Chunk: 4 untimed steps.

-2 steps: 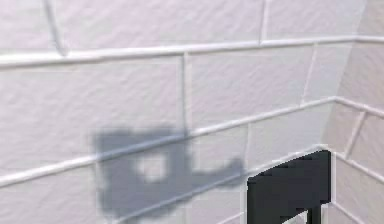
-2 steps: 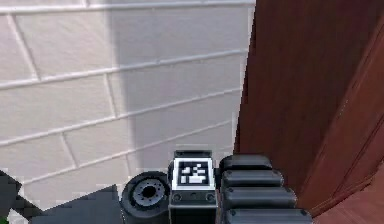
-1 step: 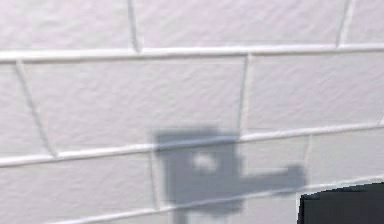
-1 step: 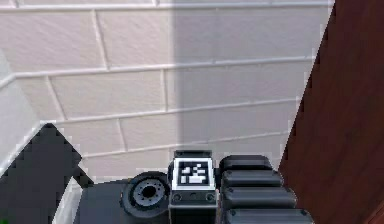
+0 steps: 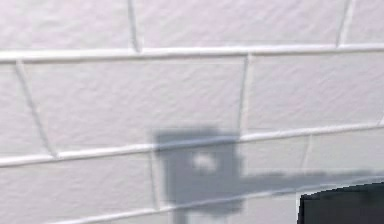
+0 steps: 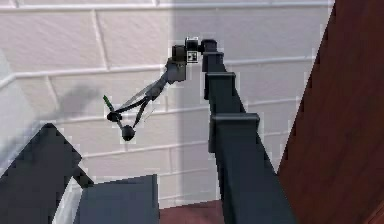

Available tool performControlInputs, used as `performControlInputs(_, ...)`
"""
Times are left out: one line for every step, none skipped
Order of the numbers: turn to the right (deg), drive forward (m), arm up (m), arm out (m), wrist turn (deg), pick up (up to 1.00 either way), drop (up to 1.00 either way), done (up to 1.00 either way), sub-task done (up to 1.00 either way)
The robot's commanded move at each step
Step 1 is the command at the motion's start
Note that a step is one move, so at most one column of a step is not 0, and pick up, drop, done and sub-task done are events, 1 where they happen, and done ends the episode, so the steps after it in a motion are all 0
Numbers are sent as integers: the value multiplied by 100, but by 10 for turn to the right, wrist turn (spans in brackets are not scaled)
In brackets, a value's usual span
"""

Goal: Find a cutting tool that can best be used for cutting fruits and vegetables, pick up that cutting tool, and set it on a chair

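In the arm side view the dark arm rises from the bottom edge toward a white brick wall. The gripper reaches left and down from the arm's far end. A thin sliver with a green end sticks out at the fingers, clear of every surface, so the gripper holds it. It is too small to tell whether it is a knife. Below the gripper stands a dark grey piece of furniture with a flat grey part like a seat. Its dark corner appears at the forward view's bottom right.
A white brick wall stands close ahead in the forward view and also behind the gripper. A tall dark red-brown panel runs down the arm side view's right. A strip of reddish floor lies at the bottom.
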Motion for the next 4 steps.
performControlInputs(0,0,0,0,390,0,0,0,0)
performControlInputs(0,0,-32,0,0,0,0,0,0)
performControlInputs(0,0,-32,0,0,0,0,0,0)
performControlInputs(0,0,0,0,0,0,100,0,0)
